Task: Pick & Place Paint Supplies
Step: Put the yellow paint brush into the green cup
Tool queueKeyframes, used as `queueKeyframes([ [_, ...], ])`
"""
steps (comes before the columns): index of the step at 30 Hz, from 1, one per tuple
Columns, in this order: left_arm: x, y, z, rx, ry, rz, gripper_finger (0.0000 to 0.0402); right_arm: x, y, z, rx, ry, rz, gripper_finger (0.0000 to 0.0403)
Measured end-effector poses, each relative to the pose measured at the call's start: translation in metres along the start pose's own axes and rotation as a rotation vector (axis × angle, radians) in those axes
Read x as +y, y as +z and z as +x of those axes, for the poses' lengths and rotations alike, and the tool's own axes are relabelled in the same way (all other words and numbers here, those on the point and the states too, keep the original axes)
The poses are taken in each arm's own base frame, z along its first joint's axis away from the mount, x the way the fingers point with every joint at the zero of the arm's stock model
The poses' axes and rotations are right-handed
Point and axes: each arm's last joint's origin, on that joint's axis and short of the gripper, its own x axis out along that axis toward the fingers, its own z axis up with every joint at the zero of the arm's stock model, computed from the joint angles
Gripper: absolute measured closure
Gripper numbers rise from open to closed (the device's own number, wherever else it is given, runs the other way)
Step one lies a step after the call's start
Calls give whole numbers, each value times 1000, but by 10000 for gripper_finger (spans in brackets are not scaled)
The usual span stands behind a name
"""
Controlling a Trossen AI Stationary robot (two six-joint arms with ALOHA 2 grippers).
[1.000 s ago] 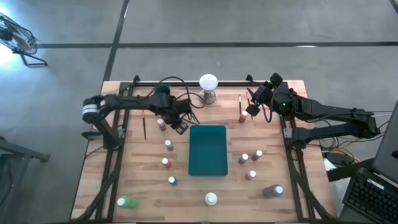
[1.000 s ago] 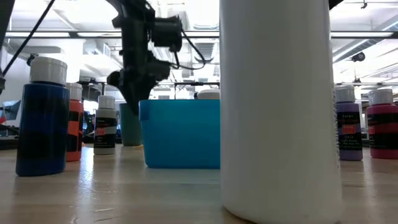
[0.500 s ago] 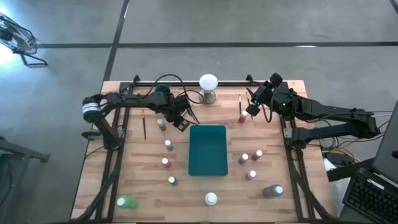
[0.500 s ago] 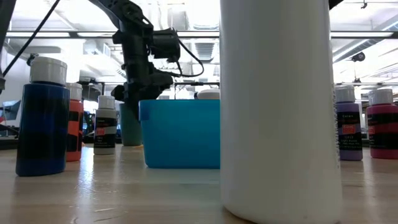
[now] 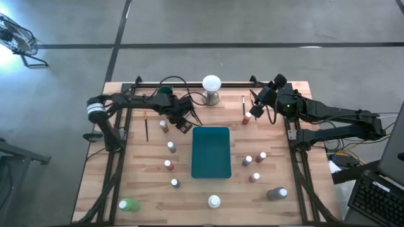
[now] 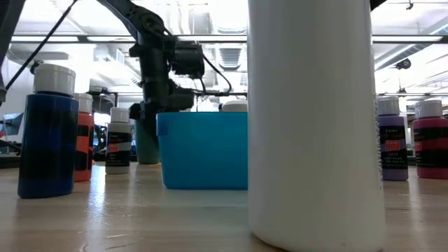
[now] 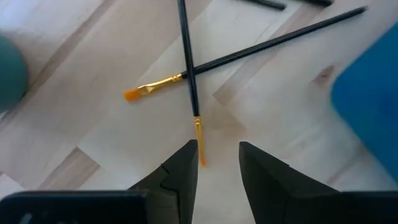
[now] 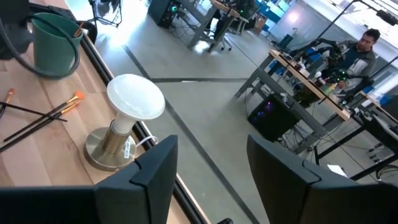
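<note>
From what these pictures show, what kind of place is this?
Probably a robotics lab or workshop: a wooden table on a concrete floor, rows of workbenches behind, and a person at one.

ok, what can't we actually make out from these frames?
- Low view: the white bottle up close blocks the tray's right side and everything behind it.
- Low view: the left gripper's tips sit behind the tray wall.
- Left wrist view: one of the crossed brushes runs off the picture's edge; the teal cup is cut off too.
- High view: bottle labels are too small to read.
- Right wrist view: nothing shows under the right gripper.
</note>
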Motion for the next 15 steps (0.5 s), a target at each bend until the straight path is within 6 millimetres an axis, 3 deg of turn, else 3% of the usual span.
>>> queueKeyframes([
  [15, -3, 3, 27, 47, 15, 0, 280, 0, 0, 0, 3, 1, -3, 236],
])
